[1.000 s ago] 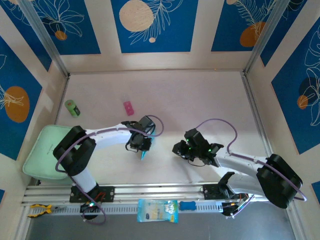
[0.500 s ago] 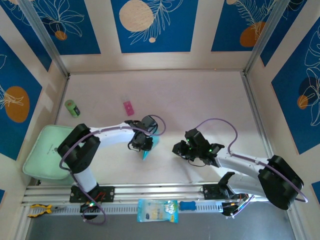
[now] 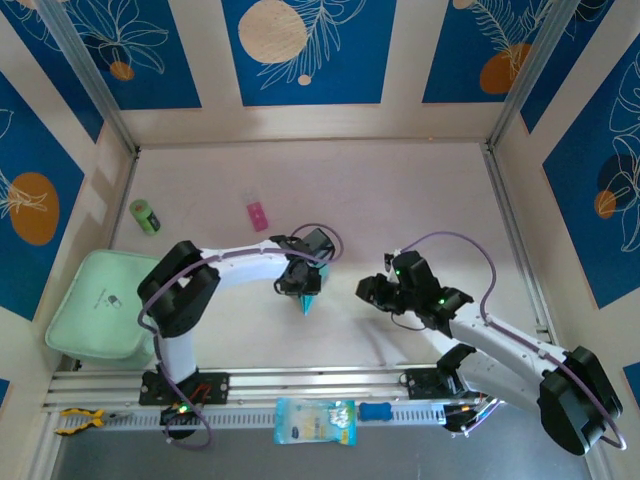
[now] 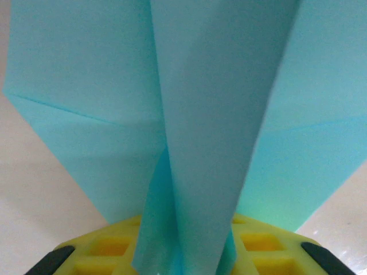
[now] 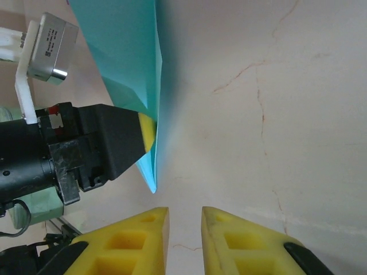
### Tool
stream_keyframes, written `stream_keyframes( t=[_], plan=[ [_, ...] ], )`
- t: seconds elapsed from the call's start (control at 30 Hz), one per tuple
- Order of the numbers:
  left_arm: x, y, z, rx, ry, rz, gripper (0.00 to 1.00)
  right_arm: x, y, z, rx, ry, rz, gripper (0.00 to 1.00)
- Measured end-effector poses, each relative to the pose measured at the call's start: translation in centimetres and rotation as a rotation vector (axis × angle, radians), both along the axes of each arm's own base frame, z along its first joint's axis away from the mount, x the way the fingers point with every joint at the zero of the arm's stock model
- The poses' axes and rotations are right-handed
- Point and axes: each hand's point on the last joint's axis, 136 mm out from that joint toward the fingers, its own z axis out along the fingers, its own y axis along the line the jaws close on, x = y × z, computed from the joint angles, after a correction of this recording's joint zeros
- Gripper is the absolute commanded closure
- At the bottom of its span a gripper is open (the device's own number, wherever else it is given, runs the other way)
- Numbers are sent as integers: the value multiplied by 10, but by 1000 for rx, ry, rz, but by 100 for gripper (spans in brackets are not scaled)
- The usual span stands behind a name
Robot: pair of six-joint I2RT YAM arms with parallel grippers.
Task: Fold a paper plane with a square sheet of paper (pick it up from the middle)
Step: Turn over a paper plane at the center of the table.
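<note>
The paper plane loose between left gripper's opening fingers
Light, limp (easily crushed); right gripper narrowly parted, empty.

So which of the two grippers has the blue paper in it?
The left gripper: its yellow pads are opening around the folded cyan paper. The right gripper holds nothing, with a gap between its fingers.
</note>
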Motion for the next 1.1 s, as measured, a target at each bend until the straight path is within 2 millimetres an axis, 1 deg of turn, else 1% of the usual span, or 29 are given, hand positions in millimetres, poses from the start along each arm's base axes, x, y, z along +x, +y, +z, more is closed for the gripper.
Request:
stream_keyframes(
  t=[0.17,0.33,0.5,0.9,1.1],
  plan=[
    [-1,-9,0,34,-20,48,67,-5,-1,-2,4,19,40,77],
    [-1,-12,0,72,-21,90,63,-11,0,-5,4,34,76,77],
    [-1,-12,0,94,-28,117,62,-12,-1,-4,13,41,83,77],
    [-3,-11,1,119,-22,129,59,-12,-6,6,33,19,66,76],
    [-4,-10,2,129,-29,125,59,-14,-8,4,25,33,65,76]
  ],
)
